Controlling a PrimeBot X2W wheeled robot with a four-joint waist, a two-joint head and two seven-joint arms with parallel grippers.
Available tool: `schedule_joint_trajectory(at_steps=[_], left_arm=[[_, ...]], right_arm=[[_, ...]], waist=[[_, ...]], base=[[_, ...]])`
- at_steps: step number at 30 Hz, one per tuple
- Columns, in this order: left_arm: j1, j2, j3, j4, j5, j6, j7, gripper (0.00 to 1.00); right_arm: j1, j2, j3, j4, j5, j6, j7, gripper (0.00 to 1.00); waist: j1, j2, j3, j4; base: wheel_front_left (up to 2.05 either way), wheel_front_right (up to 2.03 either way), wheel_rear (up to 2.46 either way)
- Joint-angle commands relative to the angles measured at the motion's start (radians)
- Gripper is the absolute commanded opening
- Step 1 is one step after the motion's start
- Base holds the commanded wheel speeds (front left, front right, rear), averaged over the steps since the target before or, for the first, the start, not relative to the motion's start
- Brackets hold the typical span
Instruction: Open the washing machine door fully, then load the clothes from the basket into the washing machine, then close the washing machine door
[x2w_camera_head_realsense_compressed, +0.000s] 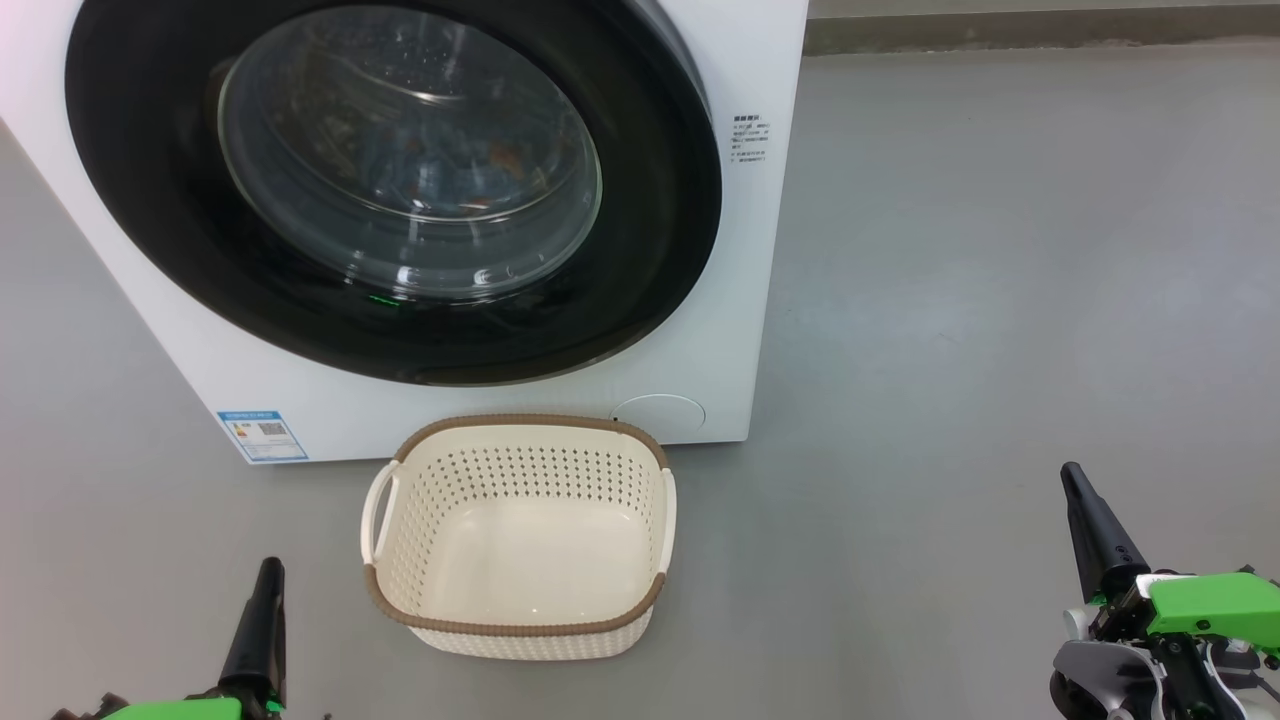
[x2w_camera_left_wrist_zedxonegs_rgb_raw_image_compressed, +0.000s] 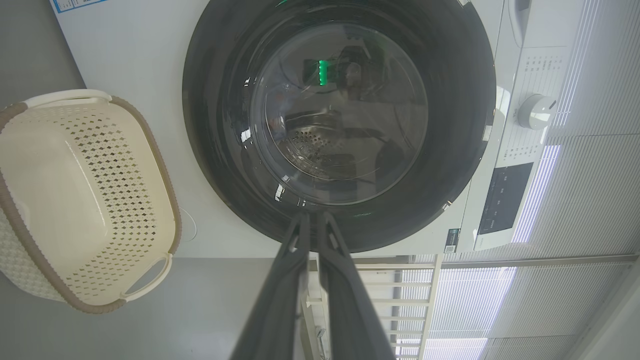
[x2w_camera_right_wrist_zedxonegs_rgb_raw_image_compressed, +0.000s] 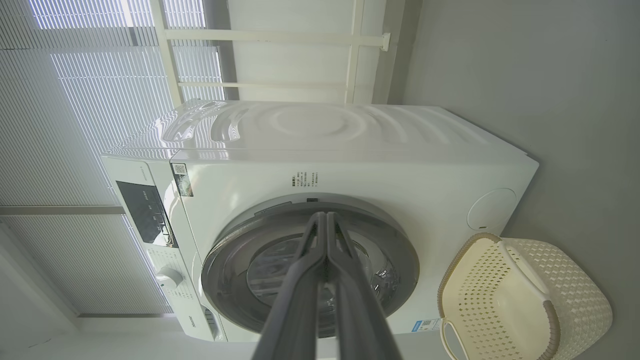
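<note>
From my seat: head cam looks fwd and down, close on the washing machine (x2w_camera_head_realsense_compressed: 745, 250), the top of its door (x2w_camera_head_realsense_compressed: 400, 170) cropped, basket (x2w_camera_head_realsense_compressed: 520, 420) mid-frame on grey floor (x2w_camera_head_realsense_compressed: 1000, 300). L wrist cam, rolled sideways, faces the door near-square, close in. R wrist cam, rolled the opposite way, looks from farther back at an angle and takes in the machine's side too. All 3 share door and basket.

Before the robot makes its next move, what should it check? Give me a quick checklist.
1. Washing machine door shut: ok.
2. Door latched: cannot tell.
3. Basket empty: ok.
4. Clothes loaded, blue and orange showing through the door: ok.
5. Left gripper shut, holding nothing, away from the door: ok.
6. Right gripper shut, holding nothing, away from the door: ok.
</note>
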Motion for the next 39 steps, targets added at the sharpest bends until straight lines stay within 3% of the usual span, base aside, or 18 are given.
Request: schedule_joint_trajectory(at_steps=[1,39], left_arm=[[-0.043,0.008,0.034,-0.032,-0.008,0.000,0.007,0.00],[-0.043,0.008,0.034,-0.032,-0.008,0.000,0.007,0.00]], right_arm=[[-0.018,-0.010,0.020,-0.028,0.001,0.003,0.005,0.00],[-0.018,-0.008,0.018,-0.028,-0.001,0.003,0.007,0.00]], waist=[[0.0000,0.0000,0.000,0.000],[0.0000,0.0000,0.000,0.000]], base=[[0.00,0.00,0.00],[0.00,0.00,0.00]])
